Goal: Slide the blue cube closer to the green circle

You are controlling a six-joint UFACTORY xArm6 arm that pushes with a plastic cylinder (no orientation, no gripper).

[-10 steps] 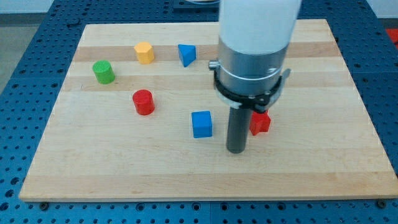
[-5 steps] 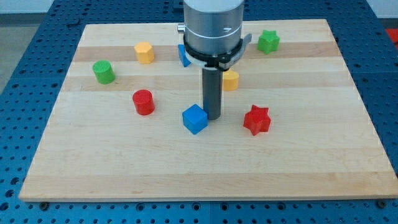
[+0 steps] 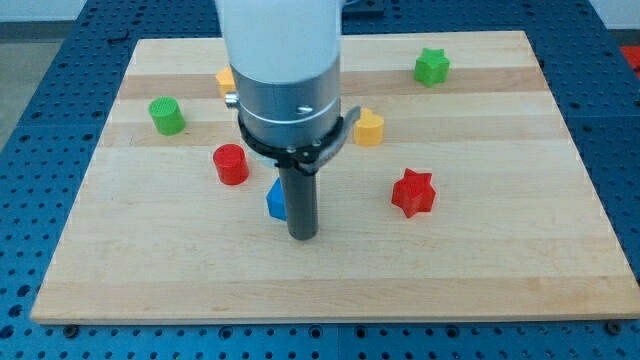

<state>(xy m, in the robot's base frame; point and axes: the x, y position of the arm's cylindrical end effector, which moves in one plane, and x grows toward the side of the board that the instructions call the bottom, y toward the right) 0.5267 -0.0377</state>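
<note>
Here, smooth blue cube (image 3: 276,201), my tip (image 3: 303,236) touching

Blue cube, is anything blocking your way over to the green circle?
Yes. The red cylinder sits on the board between the blue cube and the green circle, close to the straight path toward the view's upper left. My tip is right beside the cube, on its right and slightly below.
</note>
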